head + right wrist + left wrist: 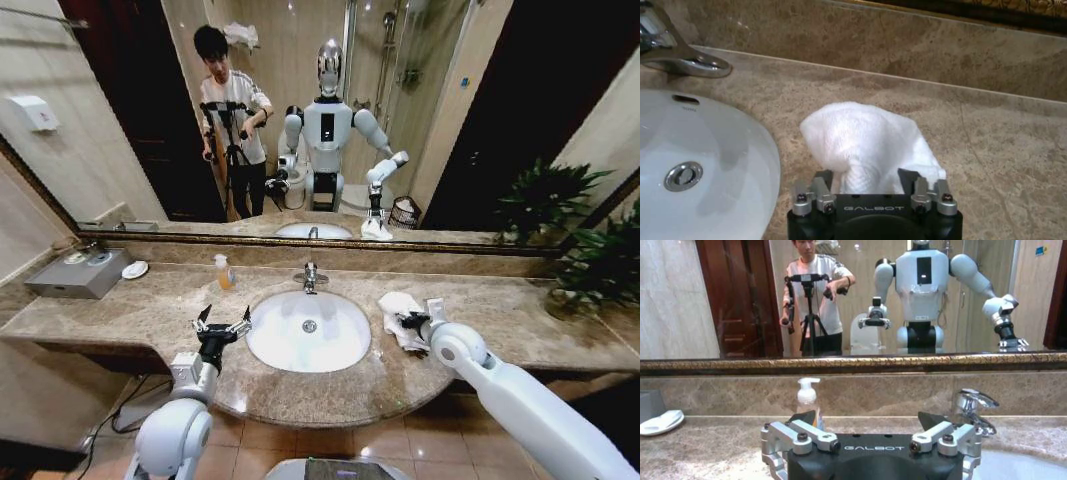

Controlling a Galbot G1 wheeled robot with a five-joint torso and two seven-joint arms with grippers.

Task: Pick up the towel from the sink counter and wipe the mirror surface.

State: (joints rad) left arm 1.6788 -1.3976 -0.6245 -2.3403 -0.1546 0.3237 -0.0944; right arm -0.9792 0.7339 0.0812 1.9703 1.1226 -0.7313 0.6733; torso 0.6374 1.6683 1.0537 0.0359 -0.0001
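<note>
— Where are your jaws?

— My right gripper is down on the worktop, its jaws opening around a bunched fold of the white towel. The towel lies on the marble just right of the basin, still resting on the stone.

— And the left?

— My left gripper hovers above the basin's left rim, jaws spread wide, holding nothing.

— What's in the basin?

— Only its chrome drain. The faucet stands behind it, a soap pump bottle to its left, a small white dish farther left. The mirror rises behind the backsplash.
</note>
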